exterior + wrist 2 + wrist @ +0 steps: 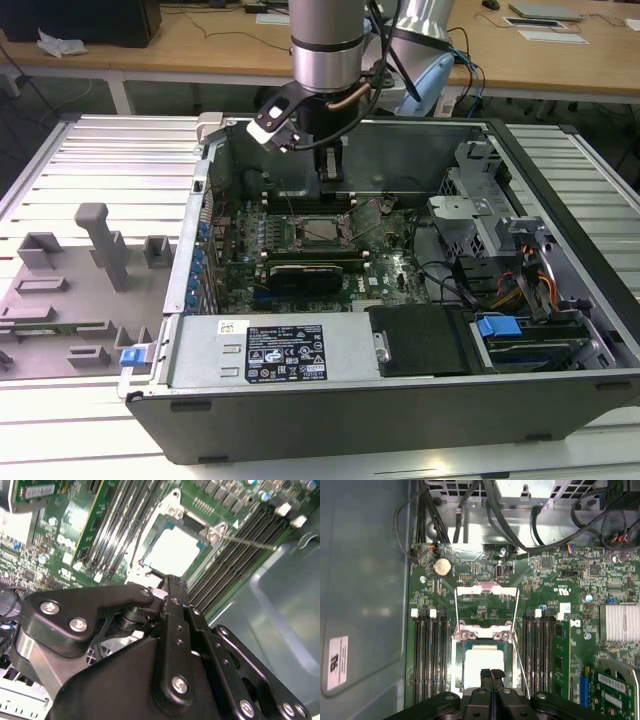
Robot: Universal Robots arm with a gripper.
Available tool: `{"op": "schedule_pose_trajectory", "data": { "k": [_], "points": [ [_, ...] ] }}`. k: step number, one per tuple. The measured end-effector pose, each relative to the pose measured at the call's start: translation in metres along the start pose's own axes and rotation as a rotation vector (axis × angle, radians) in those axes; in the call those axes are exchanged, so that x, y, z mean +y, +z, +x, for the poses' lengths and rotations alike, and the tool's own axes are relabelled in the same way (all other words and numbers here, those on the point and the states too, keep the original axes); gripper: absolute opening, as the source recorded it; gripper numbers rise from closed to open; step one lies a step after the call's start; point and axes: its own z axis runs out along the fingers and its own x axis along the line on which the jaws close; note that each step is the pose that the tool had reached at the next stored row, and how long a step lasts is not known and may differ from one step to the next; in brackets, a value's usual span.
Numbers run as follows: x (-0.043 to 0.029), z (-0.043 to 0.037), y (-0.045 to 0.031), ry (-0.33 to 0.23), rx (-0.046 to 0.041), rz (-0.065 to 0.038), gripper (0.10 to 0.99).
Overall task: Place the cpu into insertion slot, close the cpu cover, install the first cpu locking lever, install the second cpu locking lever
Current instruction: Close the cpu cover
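The gripper (492, 674) has its fingers pressed together with nothing between them, the tips hanging just over the near edge of the cpu (482, 662). The chip lies flat in the insertion slot (458, 662). In the exterior view that socket sits at 6 o'clock from the fingers. Beyond it the cpu cover (485, 591) looks tipped up on its hinge rather than down on the chip, though I can't be sure. A thin locking lever (521, 665) runs beside the socket. I'd reckon the chip is light, stiff and fragile underneath, so edges only. The cover is thin sheet metal, best pushed at its free bar.
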Motion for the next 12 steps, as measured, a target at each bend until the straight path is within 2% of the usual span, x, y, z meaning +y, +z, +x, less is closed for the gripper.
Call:
{"op": "schedule_pose_trajectory", "data": {
  "k": [5,8,9,12],
  "points": [
    [0.0159,-0.0002,0.0013,0.0,0.0001,0.008,0.106],
    [0.0347,-0.0006,0.0027,0.0,0.0002,0.016,0.106],
    [0.044,-0.0007,0.0035,0.001,0.0002,0.017,0.106],
    [0.0556,-0.0009,0.0044,0.002,0.0001,0.019,0.106]
  ]
}}
